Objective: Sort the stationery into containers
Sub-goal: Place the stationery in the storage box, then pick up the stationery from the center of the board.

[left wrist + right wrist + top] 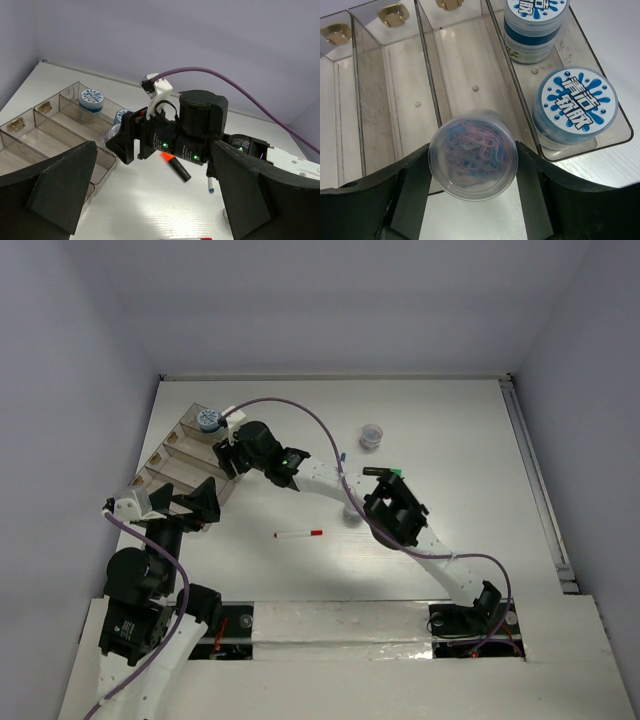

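Above the organiser tray (390,100), right fingers (410,185) pinched a clear jar (472,152) by its round sides, likely light and slippery; left fingers (60,185) were spread.

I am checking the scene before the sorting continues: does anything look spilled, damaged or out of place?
Nothing is spilled or damaged. The only oddity: the clear jar of paper clips held in the right gripper seems to hang over the organiser tray's near edge, not squarely over a compartment.

White table (450,440) bears organiser tray (170,462), pen (298,534), jar (371,436)
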